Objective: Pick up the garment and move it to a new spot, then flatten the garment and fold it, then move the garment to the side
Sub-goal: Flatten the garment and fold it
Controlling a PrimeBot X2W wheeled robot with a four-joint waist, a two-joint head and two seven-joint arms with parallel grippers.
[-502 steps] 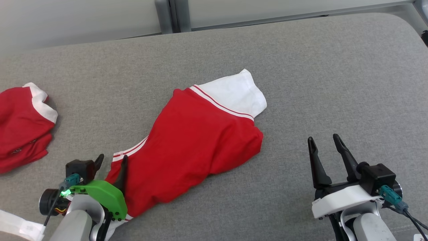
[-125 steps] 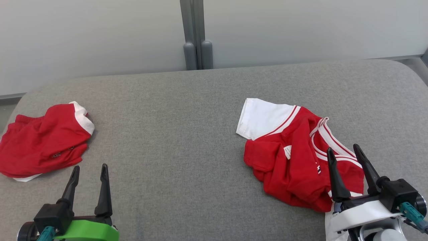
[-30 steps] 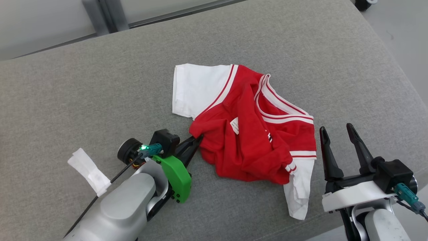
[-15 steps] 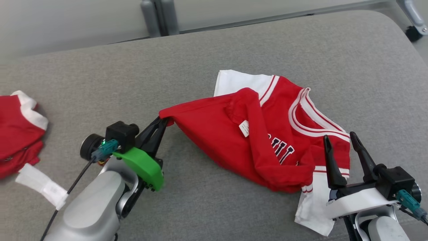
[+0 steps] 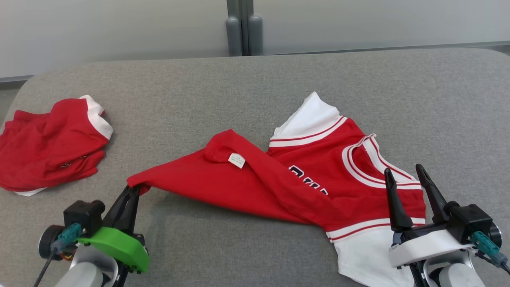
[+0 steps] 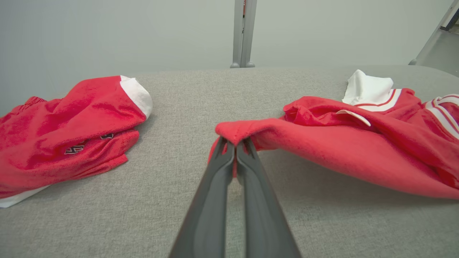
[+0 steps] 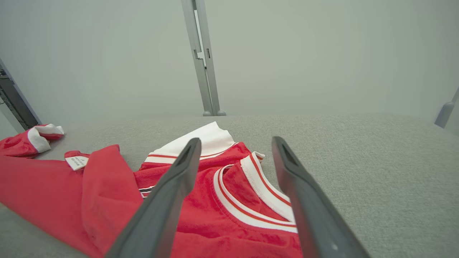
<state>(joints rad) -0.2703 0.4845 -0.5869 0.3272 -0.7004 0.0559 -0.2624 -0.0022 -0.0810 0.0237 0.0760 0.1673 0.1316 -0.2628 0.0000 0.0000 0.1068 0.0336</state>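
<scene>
Stretched farther leftward, the garment (image 5: 255, 187) rides pinched in the low left gripper (image 5: 133, 191) — right gripper (image 5: 402, 170) hovers wide-open over it.

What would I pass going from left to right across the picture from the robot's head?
Crumpled red clothes → left hand, pinched shut → red and white shirt, whose corner that hand holds → right hand, open above the shirt's right side.
</scene>
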